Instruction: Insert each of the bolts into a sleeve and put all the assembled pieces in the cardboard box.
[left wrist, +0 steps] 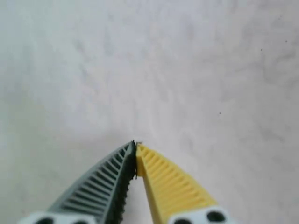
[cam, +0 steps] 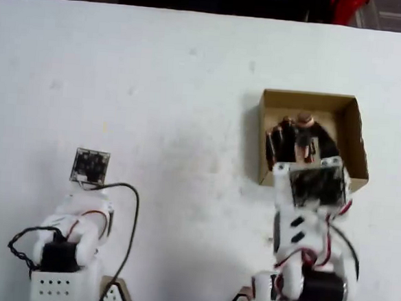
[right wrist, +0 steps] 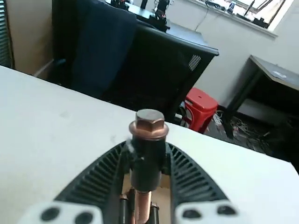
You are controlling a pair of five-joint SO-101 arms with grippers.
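Right hand (right wrist: 147, 151) clamping sleeved bolt (right wrist: 148, 125), over cardboard box (cam: 309, 99)

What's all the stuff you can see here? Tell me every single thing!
table: one, white, under everything.
cardboard box: one, brown, open on top, on the table's right side.
assembled piece: one, copper bolt in a black sleeve, upright in the right tool above the box.
other pieces: copper and black, inside the box; number unclear.
red stool: one, on the floor beyond the table.
dark desk: one, black, behind the table.
left tool: one, grey and yellow fingers, shut, over bare table.
right tool: one, black fingers, shut on the assembled piece.
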